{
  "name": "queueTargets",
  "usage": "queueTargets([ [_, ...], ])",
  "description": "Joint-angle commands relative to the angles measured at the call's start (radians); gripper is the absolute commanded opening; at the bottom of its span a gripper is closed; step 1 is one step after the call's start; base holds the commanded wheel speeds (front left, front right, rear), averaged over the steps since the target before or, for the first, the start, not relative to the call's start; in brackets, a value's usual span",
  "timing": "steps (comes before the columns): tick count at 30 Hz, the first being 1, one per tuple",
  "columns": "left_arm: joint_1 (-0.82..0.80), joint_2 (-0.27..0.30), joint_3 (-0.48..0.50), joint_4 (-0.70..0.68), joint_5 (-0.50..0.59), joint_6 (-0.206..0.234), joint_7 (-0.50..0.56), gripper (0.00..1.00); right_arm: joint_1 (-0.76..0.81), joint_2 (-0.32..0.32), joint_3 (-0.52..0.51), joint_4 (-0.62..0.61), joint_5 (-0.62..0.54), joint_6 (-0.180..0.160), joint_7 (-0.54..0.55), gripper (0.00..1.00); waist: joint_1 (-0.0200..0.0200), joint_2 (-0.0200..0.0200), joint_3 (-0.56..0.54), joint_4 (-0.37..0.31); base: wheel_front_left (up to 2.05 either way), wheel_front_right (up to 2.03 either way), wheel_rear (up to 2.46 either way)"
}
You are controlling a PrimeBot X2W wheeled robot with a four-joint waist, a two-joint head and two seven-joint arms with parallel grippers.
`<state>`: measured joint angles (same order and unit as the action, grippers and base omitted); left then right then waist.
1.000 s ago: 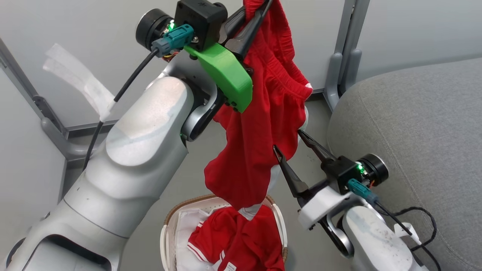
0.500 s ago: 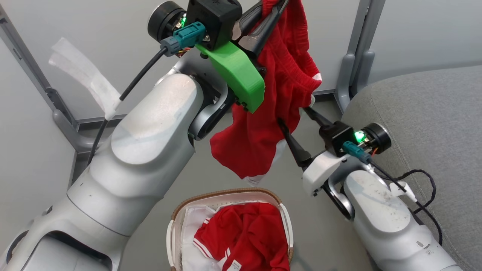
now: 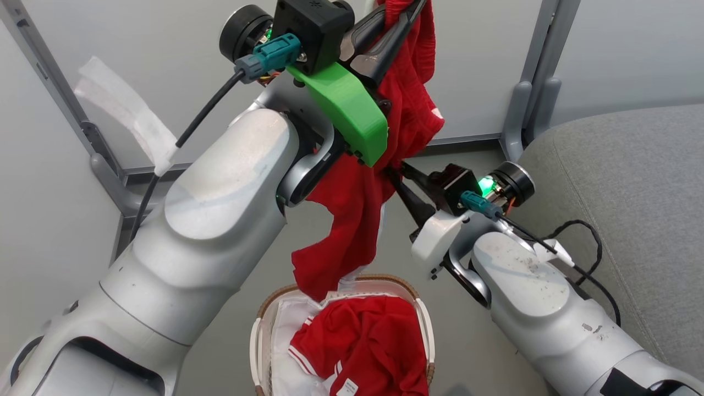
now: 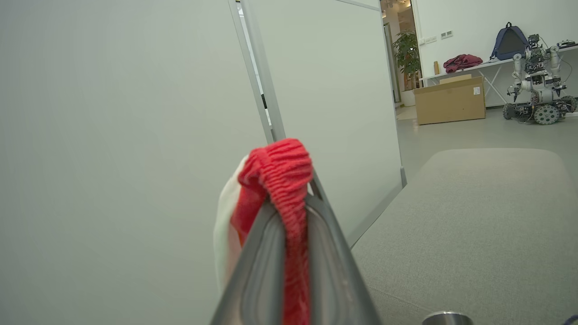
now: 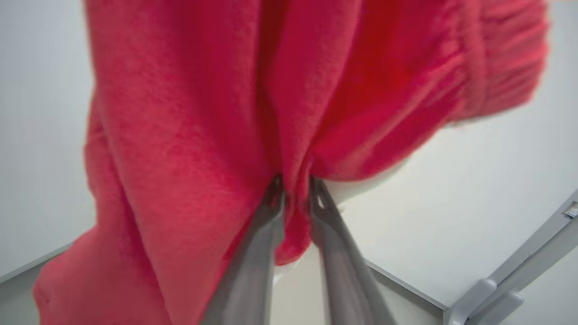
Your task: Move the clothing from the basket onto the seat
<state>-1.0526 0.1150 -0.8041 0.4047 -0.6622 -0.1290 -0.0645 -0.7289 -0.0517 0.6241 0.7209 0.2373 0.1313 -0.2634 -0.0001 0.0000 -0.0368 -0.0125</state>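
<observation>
We hold one red hanging garment (image 3: 357,209) up in the air, in the middle of the head view. Our left gripper (image 4: 289,207), up at 12 o'clock, is shut tight on the ribbed waistband (image 4: 282,162), and the red band bunches up between its two fingers. Our right gripper (image 5: 295,187) reaches in from 3 o'clock, and its fingers pinch a fold in the middle of the same cloth. The bottom tip of the hanging garment dips toward the basket (image 3: 264,313) at 6 o'clock; we cannot tell if it touches. A second garment (image 3: 368,341) lies crumpled in the basket, on the white liner (image 3: 280,335). The seat (image 3: 632,192) is the big grey cushion at 3 o'clock, near our right arm. That is where the clothes must go.

We think the cloth is light and very soft. It flops and hangs long, so it will not break, but it could swing or catch on the basket. The thick stretchy band looks like the best place to hold, because it bunches up and should not slip out. A thin fold in the middle could slide free more easily.

A small white label (image 3: 346,386) sits on the second garment at 6 o'clock. Any print on it is too small for us to read. We see no other words.
</observation>
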Motion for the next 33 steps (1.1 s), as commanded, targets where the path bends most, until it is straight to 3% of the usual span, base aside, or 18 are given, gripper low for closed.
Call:
queueTargets([
  [1, -0.003, 0.003, 0.001, 0.003, -0.003, -0.002, -0.008, 0.0, -0.015, -0.003, 0.017, 0.005, 0.02, -0.001, -0.002, 0.0, 0.0001, 0.0, 0.0, 0.002, 0.0, 0.0, 0.0],
  [8, 0.022, 0.027, 0.009, 0.021, -0.013, 0.011, -0.008, 0.0, -0.028, -0.018, 0.041, -0.022, 0.069, -0.001, -0.002, 0.0, 0.0001, 0.0, -0.002, 0.001, 0.0, 0.0, 0.0],
  [18, 0.071, 0.08, 0.041, 0.093, -0.04, 0.039, -0.03, 0.0, 0.01, -0.084, -0.038, -0.101, 0.073, -0.001, -0.002, 0.0, 0.0001, 0.0, -0.004, -0.033, 0.0, 0.0, 0.0],
  [19, 0.077, 0.084, 0.046, 0.101, -0.045, 0.039, -0.037, 0.24, 0.01, -0.09, -0.049, -0.108, 0.07, -0.001, -0.002, 0.0, 0.0001, 0.0, -0.004, -0.038, 0.0, 0.0, 0.0],
  [21, 0.097, 0.099, 0.053, 0.123, -0.053, 0.04, -0.046, 1.0, 0.018, -0.105, -0.074, -0.124, 0.062, -0.001, -0.002, 0.0, 0.0001, 0.0, -0.002, -0.051, 0.0, 0.0, 0.0],
  [33, 0.224, 0.104, 0.058, 0.179, -0.106, 0.028, -0.11, 1.0, 0.064, -0.166, -0.203, -0.196, 0.021, -0.001, -0.002, 0.0, 0.0001, 0.0, 0.022, -0.14, 0.0, 0.0, 0.0],
])
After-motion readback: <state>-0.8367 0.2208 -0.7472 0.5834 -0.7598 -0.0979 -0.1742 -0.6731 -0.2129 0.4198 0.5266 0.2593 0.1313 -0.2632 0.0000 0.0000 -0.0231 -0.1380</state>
